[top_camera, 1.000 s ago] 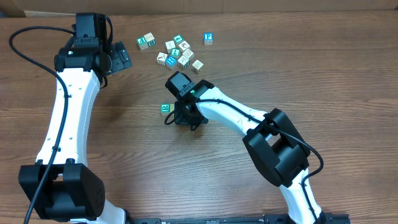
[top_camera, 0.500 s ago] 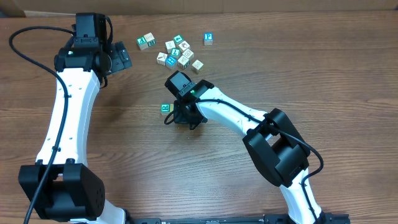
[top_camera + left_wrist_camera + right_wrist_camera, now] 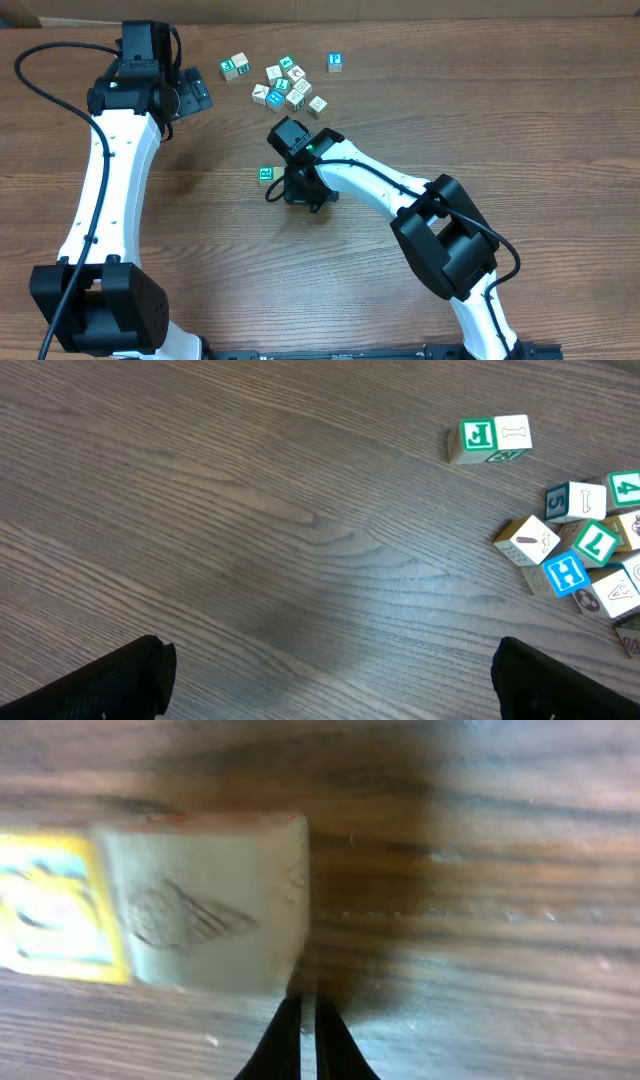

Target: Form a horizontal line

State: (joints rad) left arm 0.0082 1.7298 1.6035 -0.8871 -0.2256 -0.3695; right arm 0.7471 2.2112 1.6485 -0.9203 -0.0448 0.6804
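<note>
Now, at mid-table: closed right gripper (image 3: 305,1042) low, tips just beside corner of pale cube (image 3: 200,905); teal-letter cube (image 3: 266,174) near. Best nudged slowly, square to face, avoiding spin, level with neighbour. Idle near loose pile (image 3: 290,85): left gripper (image 3: 193,90), spread wide.
</note>
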